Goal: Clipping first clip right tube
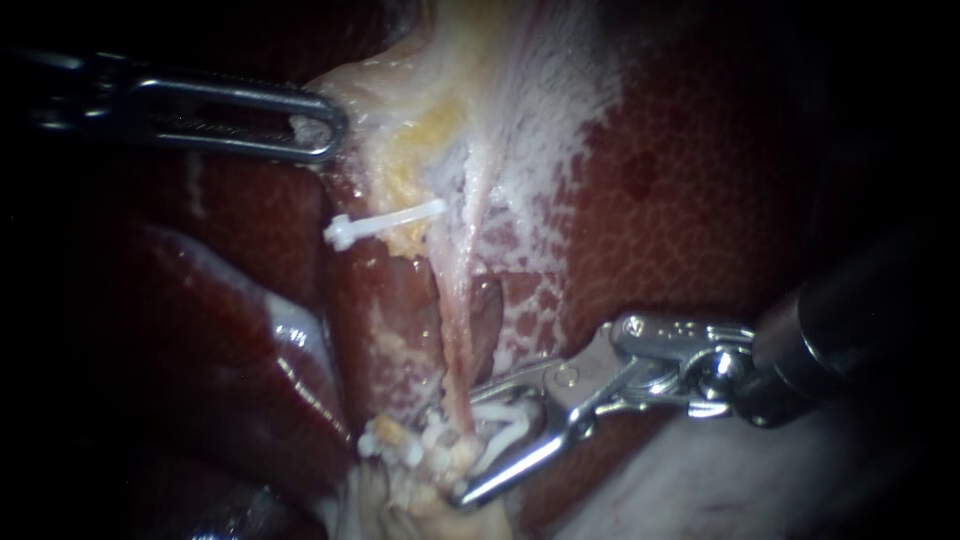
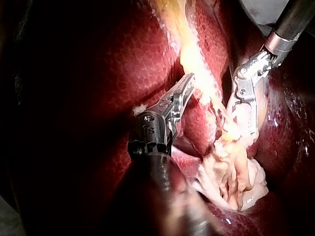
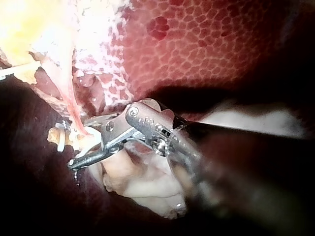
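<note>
Your right instrument (image 1: 468,445) has its jaws gaping wide, straddling the low end of the right tube (image 1: 457,330). The tube runs top to bottom, crosswise to them. Your left instrument (image 1: 330,125), well away, is clamped on pale fatty tissue (image 1: 400,90).

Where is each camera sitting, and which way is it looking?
Endoscope view: close above the tissue, facing the liver; the left instrument enters from the left, the right instrument from the right.
Left wrist view: on the left arm, looking along the left instrument toward pale tissue.
Right wrist view: on the right arm, looking along the right instrument.
Shared: endoscope and right wrist views both show the right instrument's open jaws either side of the tube.
</note>
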`<action>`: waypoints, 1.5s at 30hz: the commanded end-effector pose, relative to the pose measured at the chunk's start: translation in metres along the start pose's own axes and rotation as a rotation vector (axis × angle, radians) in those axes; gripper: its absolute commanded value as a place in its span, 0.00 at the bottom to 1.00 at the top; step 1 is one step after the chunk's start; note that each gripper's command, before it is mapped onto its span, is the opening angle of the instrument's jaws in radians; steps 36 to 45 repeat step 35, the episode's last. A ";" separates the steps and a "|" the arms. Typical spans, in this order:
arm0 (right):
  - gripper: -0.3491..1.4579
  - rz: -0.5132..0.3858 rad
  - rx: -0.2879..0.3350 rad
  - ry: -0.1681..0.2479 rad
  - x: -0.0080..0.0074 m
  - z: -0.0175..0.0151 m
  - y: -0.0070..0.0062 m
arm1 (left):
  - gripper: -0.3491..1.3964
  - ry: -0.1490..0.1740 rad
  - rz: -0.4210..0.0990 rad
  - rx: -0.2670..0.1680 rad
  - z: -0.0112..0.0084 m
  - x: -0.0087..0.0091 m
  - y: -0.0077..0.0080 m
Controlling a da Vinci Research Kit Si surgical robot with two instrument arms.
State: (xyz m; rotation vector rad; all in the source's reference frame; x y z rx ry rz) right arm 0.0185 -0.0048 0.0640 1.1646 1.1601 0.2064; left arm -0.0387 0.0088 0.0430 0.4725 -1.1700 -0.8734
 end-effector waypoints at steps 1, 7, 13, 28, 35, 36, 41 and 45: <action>0.40 -0.001 0.004 -0.003 0.0001 -0.0003 0.0002 | 0.00 0.000 0.000 0.000 0.0000 0.0000 0.0000; 0.13 0.000 0.045 -0.023 0.0007 -0.0023 0.0021 | 0.00 0.000 0.000 0.000 -0.0001 0.0000 0.0000; 0.00 0.034 0.036 -0.012 0.0016 -0.0037 0.0027 | 0.00 0.000 0.000 0.000 -0.0001 0.0000 0.0000; 0.00 0.092 0.035 -0.019 0.0003 -0.0030 0.0029 | 0.00 0.000 0.000 0.000 0.0000 0.0001 0.0000; 0.00 0.091 0.035 -0.020 0.0003 -0.0030 0.0029 | 0.00 0.000 0.001 0.000 0.0000 0.0001 0.0001; 0.00 0.091 0.035 -0.020 0.0003 -0.0030 0.0029 | 0.00 0.000 0.001 0.000 0.0000 0.0001 0.0001; 0.00 0.091 0.035 -0.020 0.0003 -0.0030 0.0029 | 0.00 0.000 0.001 0.000 0.0000 0.0001 0.0001; 0.00 0.091 0.035 -0.020 0.0003 -0.0030 0.0029 | 0.00 0.000 0.001 0.000 0.0000 0.0001 0.0001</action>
